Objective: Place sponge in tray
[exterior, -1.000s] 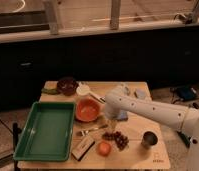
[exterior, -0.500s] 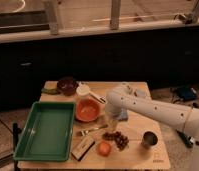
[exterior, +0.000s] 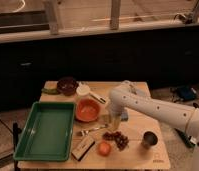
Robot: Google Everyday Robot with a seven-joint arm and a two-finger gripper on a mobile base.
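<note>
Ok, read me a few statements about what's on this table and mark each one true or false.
1. The sponge is in the tray. False: it lies on the table, beside the pincer.
2. The pincer is low over the table's middle, right of the orange bowl. True.
3. The grapes are in the orange bowl. False: they lie on the table, nearer the front edge.
4. A metal cup stands on the table's right side. True.
</note>
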